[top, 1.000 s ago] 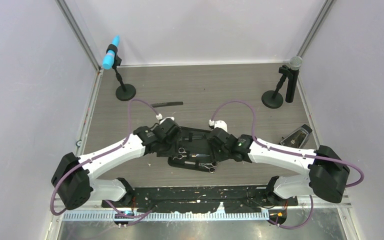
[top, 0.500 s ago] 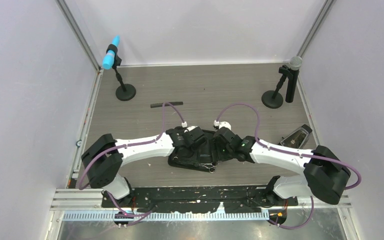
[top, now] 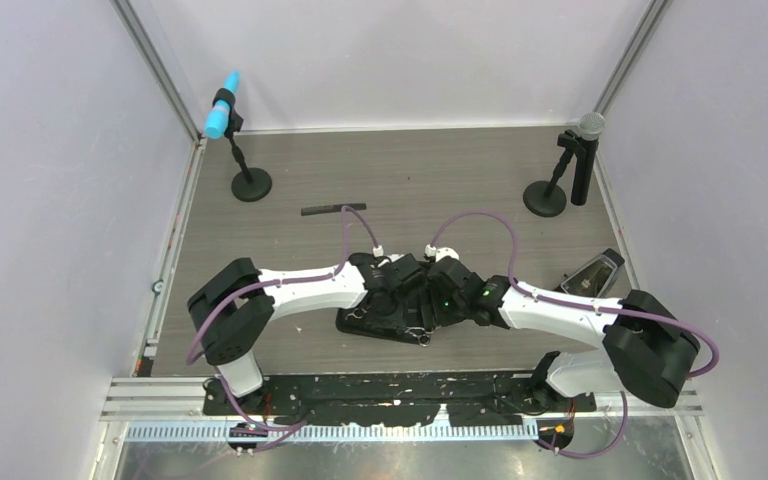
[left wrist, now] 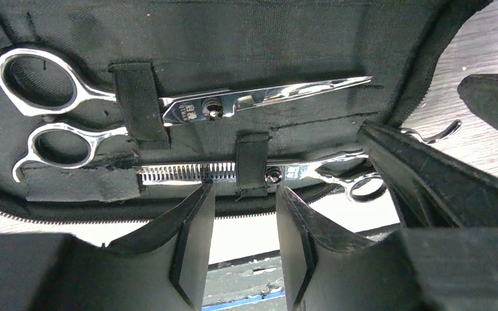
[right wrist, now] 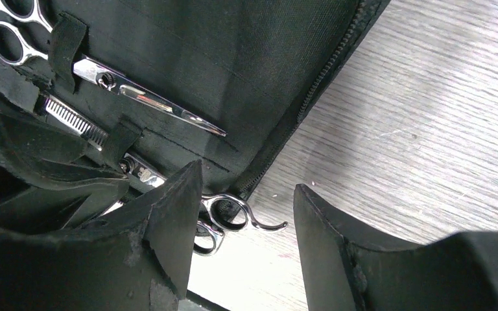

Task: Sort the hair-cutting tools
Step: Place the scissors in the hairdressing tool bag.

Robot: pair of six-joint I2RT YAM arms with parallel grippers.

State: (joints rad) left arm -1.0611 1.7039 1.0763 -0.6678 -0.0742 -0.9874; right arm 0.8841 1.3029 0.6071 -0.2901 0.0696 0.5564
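Observation:
The black zip case (top: 355, 326) lies open at the table's middle, with both grippers meeting over it. Two silver scissors sit under straps inside: a plain pair (left wrist: 259, 97) above and a toothed thinning pair (left wrist: 188, 173) below. My left gripper (left wrist: 246, 188) is open, its tips just short of the thinning pair's strap, nothing between them. My right gripper (right wrist: 246, 178) is open at the case's zip edge, and the thinning pair's ring handle (right wrist: 230, 214) pokes out beside its left finger (right wrist: 175, 214). The black comb (top: 333, 210) lies alone on the wood behind the arms.
A microphone with a blue head (top: 223, 118) stands on a round base at the back left. A grey-headed one (top: 582, 155) stands at the back right. A dark wedge-shaped object (top: 595, 272) lies near the right edge. Purple cables loop above both wrists.
My left arm has swung right, from the case's left end to over its middle, close against the right gripper. The right gripper's jaws have spread wider.

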